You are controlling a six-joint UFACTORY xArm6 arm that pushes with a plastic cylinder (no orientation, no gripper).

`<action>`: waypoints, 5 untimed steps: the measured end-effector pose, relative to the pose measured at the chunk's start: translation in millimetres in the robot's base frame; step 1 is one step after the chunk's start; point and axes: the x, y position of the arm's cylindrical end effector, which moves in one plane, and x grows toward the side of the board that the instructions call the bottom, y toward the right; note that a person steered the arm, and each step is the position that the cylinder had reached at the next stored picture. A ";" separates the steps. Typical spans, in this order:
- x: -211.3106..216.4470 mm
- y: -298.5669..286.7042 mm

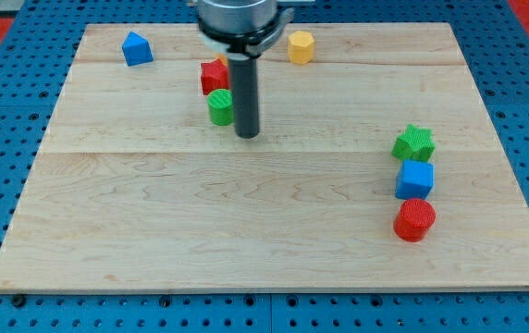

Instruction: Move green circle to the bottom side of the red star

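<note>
directly below the red star (214,75), touching its lower edge, sits the green circle (219,107). the tip (247,135) rests just right of and slightly below the circle, holding nothing.

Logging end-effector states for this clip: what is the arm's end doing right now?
No gripper: my tip holds nothing, just right of and slightly below the green circle.

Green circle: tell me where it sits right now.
The green circle sits in the view's upper left-centre of the board, just below the red star and touching it, with my tip close at its lower right.
</note>
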 end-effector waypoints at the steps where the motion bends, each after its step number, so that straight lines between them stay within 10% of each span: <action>1: -21.3 -2.8; 3: -21.6 -30.3; 5: -21.6 150.2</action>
